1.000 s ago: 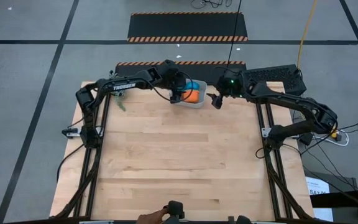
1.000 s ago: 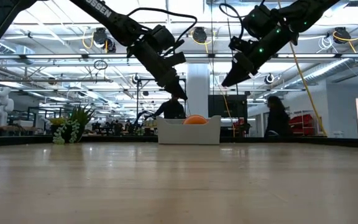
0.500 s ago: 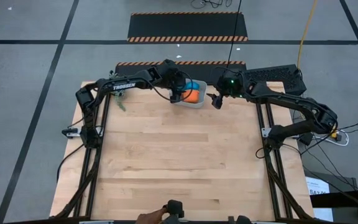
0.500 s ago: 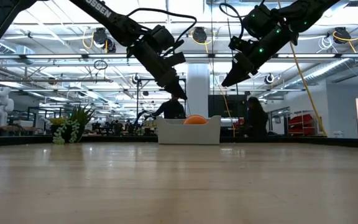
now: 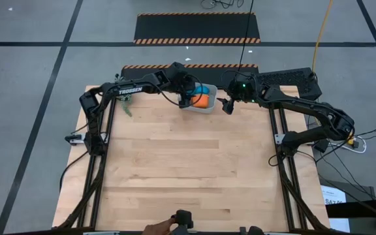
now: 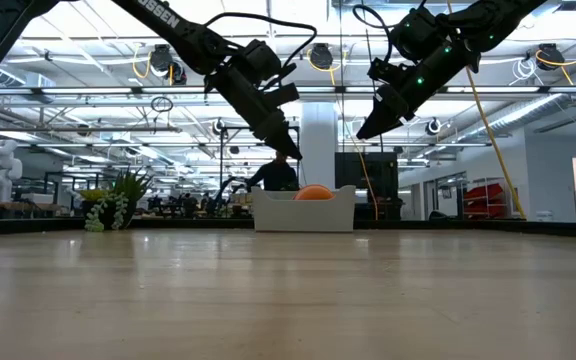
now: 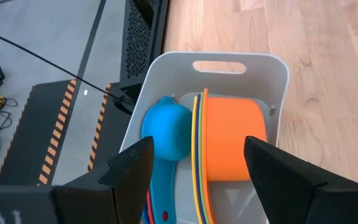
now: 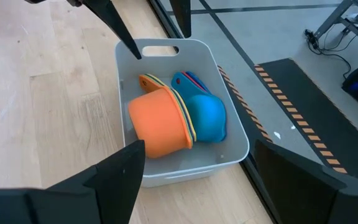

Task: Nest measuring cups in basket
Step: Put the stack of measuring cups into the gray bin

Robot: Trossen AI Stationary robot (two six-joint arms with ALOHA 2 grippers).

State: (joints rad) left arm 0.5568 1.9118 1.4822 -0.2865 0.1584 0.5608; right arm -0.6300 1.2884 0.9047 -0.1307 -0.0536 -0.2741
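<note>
The pale grey-white basket [image 5: 200, 104] stands near the table's far edge and shows in the low view [image 6: 304, 213]. Inside lie nested measuring cups on their sides: an orange cup [image 7: 230, 140] over thin yellow and green rims, and a blue cup [image 7: 166, 127] with red showing under it; they also show in the right wrist view [image 8: 161, 129]. My left gripper [image 6: 286, 150] hangs open above the basket's left part. My right gripper [image 6: 366, 128] hangs open above and right of the basket. Both are empty.
A small green plant [image 6: 113, 208] stands at the table's far left [image 5: 124, 104]. The wooden table top [image 5: 188, 170] stretches bare toward the near edge. A person shows far behind the basket [image 6: 278, 175]. A hand shows at the near edge [image 5: 158, 228].
</note>
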